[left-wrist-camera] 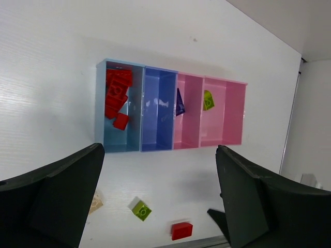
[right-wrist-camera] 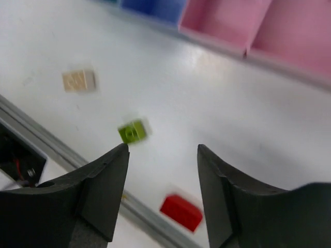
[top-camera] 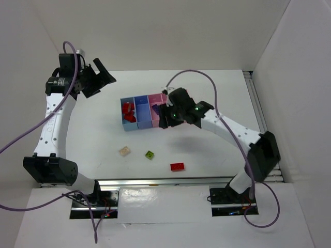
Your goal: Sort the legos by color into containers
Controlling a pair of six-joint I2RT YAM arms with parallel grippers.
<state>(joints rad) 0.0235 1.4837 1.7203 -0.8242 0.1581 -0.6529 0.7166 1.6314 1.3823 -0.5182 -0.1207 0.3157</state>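
The containers (top-camera: 139, 123) stand mid-table. In the left wrist view the light blue bin (left-wrist-camera: 118, 140) holds several red legos (left-wrist-camera: 116, 95), the darker blue bin (left-wrist-camera: 159, 129) is empty, the pink bin (left-wrist-camera: 189, 132) holds a dark purple brick (left-wrist-camera: 179, 102), and the wider pink bin (left-wrist-camera: 232, 116) holds a lime brick (left-wrist-camera: 208, 99). A cream brick (top-camera: 124, 151), a lime brick (top-camera: 150, 154) and a red brick (top-camera: 177, 166) lie loose in front. My right gripper (top-camera: 164, 116) is open and empty above the pink bins' front edge. My left gripper (top-camera: 106, 77) is open and empty, high at the back left.
A metal rail (top-camera: 165, 181) runs along the near table edge, close to the red brick. White walls enclose the back and both sides. In the right wrist view the loose bricks show below the open fingers (right-wrist-camera: 103, 181).
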